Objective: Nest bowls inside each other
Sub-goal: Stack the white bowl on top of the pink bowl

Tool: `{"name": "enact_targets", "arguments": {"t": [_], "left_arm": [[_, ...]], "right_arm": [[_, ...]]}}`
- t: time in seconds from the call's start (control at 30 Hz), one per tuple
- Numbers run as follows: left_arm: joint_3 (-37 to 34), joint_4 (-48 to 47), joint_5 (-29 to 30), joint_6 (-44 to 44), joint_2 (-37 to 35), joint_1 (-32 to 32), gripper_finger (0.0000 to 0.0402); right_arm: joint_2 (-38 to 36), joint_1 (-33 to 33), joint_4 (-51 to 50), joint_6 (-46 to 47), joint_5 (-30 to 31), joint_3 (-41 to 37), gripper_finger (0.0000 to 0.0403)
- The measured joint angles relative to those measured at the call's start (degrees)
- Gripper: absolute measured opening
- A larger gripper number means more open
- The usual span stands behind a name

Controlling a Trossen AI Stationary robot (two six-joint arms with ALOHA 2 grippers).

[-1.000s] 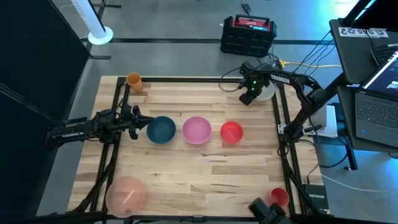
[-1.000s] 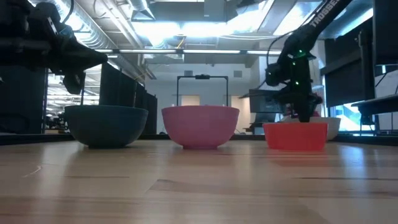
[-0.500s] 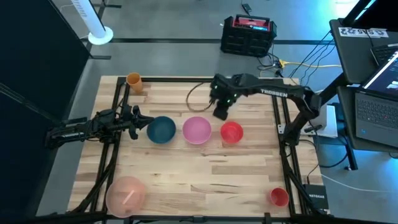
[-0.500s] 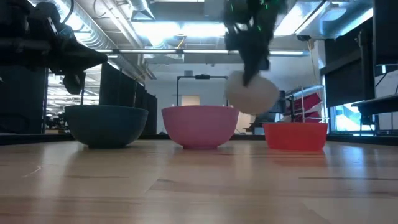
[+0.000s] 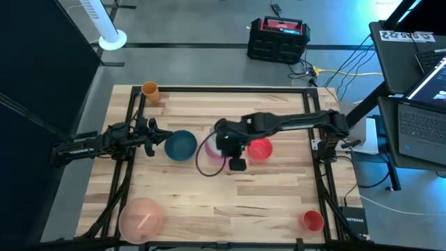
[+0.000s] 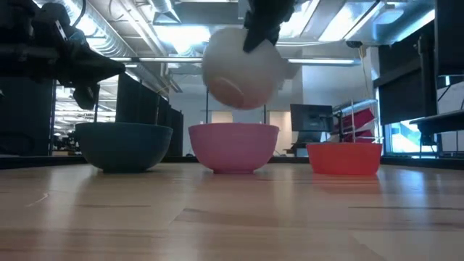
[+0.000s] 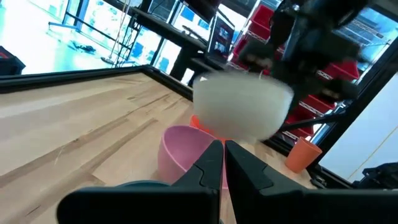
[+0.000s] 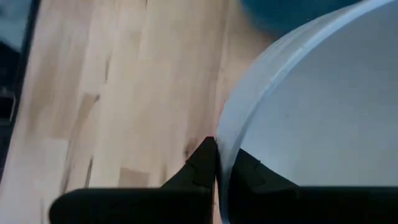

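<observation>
A dark blue bowl [image 5: 181, 145], a pink bowl [image 5: 217, 141] and a red bowl [image 5: 261, 148] stand in a row on their bases at mid table. Above the pink bowl [image 6: 233, 147] hangs a white bowl [image 6: 243, 69], tilted, with my right gripper [image 8: 217, 158] shut on it. The large pale-pink bowl [image 5: 143, 215] sits at the near left corner. My left gripper [image 7: 222, 150] is shut and level, just left of the blue bowl, touching nothing. My right gripper pinches the white bowl's rim [image 8: 225, 146], one finger inside the bowl and one outside. The fingers come slanting down from above. The bowl is lifted clear of the table and hangs tilted below the fingers, over the pink bowl.
An orange cup [image 5: 150, 89] stands at the far left corner and a small red cup [image 5: 312, 220] at the near right corner. Black frame rails [image 5: 129, 174] run along the table's left and right sides. Bare wood lies in front of the row of bowls.
My right gripper has swung from the table's far right corner toward the middle and risen, rolling as it went. The white bowl has come up off the table with it and now hangs tilted over the pink bowl.
</observation>
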State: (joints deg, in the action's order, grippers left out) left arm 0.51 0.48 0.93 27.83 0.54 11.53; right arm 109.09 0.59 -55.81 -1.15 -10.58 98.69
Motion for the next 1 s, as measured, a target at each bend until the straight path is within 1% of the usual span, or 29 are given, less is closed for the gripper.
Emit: {"name": "enact_targets", "arguments": {"t": [0.07,0.17,0.27,0.37,0.5,1.0], "left_arm": [[0.0,0.0,0.0,-0.1,0.0,0.0,0.0000],[0.0,0.0,0.0,-0.2,0.0,0.0,0.0000],[0.0,0.0,0.0,0.2,0.0,0.0,0.0000],[0.0,0.0,0.0,0.3,0.0,0.0,0.0000],[0.0,0.0,0.0,0.3,0.0,0.0,0.0000],[0.0,0.5,0.0,-1.2,0.0,0.0,0.0000]], "right_arm": [[1.5,-1.9,0.3,-0.4,-0.6,1.6,0.0000],[5.1,-1.3,-0.6,-0.4,-0.1,6.3,0.0000],[9.2,-1.0,-5.1,0.8,0.1,11.2,0.0000],[12.9,-0.9,-8.5,2.0,0.8,14.5,0.0000],[15.5,-1.5,-11.7,3.6,3.6,15.6,0.0001],[17.5,-1.3,-12.1,9.3,4.7,16.0,0.0053]]}}
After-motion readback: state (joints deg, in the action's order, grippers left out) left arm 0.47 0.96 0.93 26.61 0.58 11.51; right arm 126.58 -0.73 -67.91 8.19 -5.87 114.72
